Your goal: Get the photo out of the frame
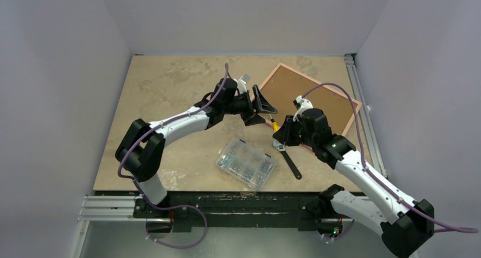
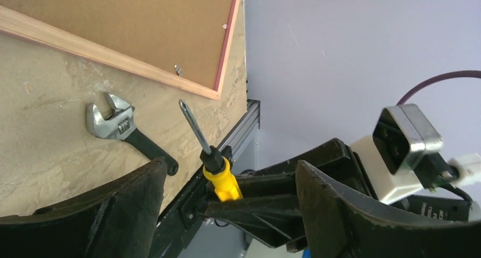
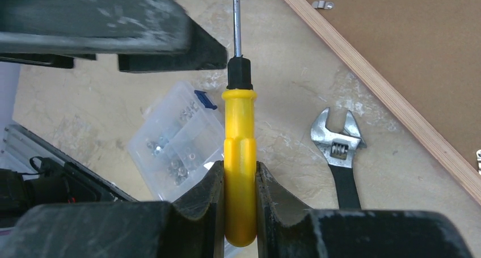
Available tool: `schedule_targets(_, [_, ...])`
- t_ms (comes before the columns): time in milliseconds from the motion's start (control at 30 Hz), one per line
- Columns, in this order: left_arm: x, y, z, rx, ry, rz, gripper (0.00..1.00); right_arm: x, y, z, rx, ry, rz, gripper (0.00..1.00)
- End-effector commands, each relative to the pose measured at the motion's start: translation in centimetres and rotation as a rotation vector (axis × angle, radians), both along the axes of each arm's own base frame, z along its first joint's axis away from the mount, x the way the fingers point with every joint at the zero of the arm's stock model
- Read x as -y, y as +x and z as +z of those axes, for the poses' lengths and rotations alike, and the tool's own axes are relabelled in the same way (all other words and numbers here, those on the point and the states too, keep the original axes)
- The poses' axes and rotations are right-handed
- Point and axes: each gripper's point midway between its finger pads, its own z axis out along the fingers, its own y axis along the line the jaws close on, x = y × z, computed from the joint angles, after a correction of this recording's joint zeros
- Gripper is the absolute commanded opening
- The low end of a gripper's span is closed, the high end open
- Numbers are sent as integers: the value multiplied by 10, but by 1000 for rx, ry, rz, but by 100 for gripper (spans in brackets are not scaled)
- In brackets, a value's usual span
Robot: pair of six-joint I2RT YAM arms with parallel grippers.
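Right gripper (image 3: 239,181) clamped on the yellow screwdriver (image 3: 239,133), its shaft pointing straight out ahead.
Left gripper (image 1: 262,106) hangs spread wide near the screwdriver's tip, holding nothing. Ahead and to the right of my right gripper lies the frame (image 3: 397,54), brown back up; the wrench (image 3: 338,150) rests beside its edge, the clear screw box (image 3: 170,144) to the left.

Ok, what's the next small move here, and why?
Probably close the left gripper on the screwdriver to take it over from the right gripper. The right one holds the yellow handle with the tip off the frame, which lies back up; the left gripper is open.
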Motion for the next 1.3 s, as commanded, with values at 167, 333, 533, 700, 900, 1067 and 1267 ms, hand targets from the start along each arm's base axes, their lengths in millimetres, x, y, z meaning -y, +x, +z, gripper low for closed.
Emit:
schedule_targets(167, [35,-19,-2,-102,-62,-57,59,-20,4,28,130,107,25,0])
schedule_targets(333, [31,-15,2,-123,-128,-10,8,-17,-1,25,121,107,8,0])
schedule_targets(533, [34,-17,9,-249,-293,26,0,-9,-4,22,127,218,-101,49])
schedule_targets(700, [28,-18,12,-321,-351,73,0,-1,-4,23,158,290,-171,55])
schedule_targets(900, [23,-18,8,-399,-375,121,0,-2,1,38,209,339,-180,34])
schedule_targets(1067, [24,-17,4,-447,-410,138,0,-13,5,39,200,364,-155,16])
schedule_targets(1267, [24,-18,2,-452,-407,134,0,-11,12,39,211,333,-171,29])
